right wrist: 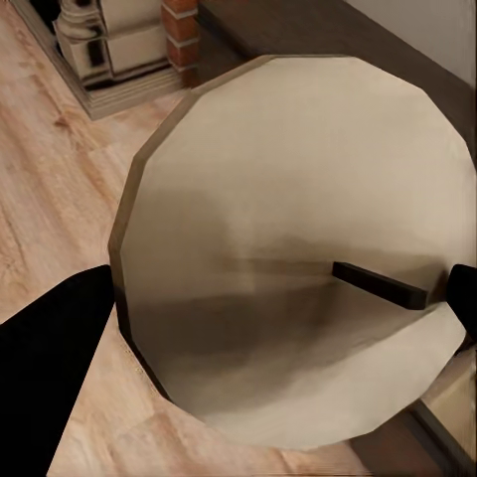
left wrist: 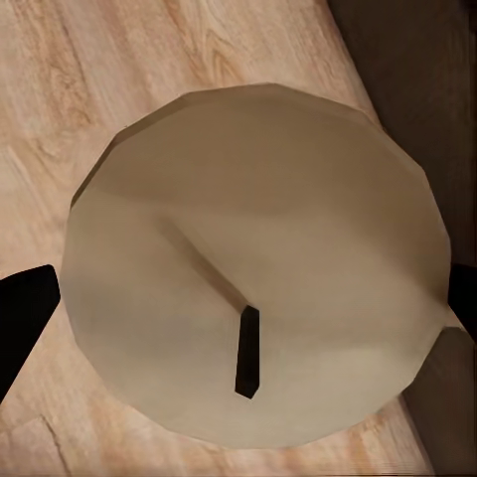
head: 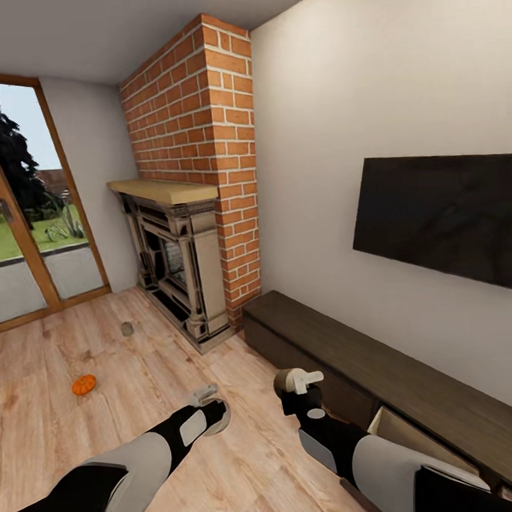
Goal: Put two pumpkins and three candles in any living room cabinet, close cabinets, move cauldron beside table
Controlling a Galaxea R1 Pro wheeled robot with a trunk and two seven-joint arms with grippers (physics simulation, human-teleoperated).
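In the left wrist view a tan candle (left wrist: 248, 189) with a dark wick sits between black fingers (left wrist: 22, 313); my left gripper (head: 209, 405) is shut on it, low over the floor. My right gripper (head: 299, 383) is shut on a second candle (right wrist: 288, 199), just in front of the long dark-brown cabinet (head: 413, 383). One of its drawers (head: 404, 431) stands open at the lower right, showing a pale inside. An orange pumpkin (head: 84, 384) lies on the floor to the left. A small grey-tan stub, maybe a third candle (head: 127, 329), stands farther off. The cauldron is out of view.
An ornate stone fireplace (head: 174, 260) under a red brick chimney (head: 195, 101) stands ahead, left of the cabinet. A black TV (head: 441, 216) hangs on the wall above the cabinet. Wood-framed glass doors (head: 29, 223) are at the far left. Light plank floor (head: 142, 367) lies between.
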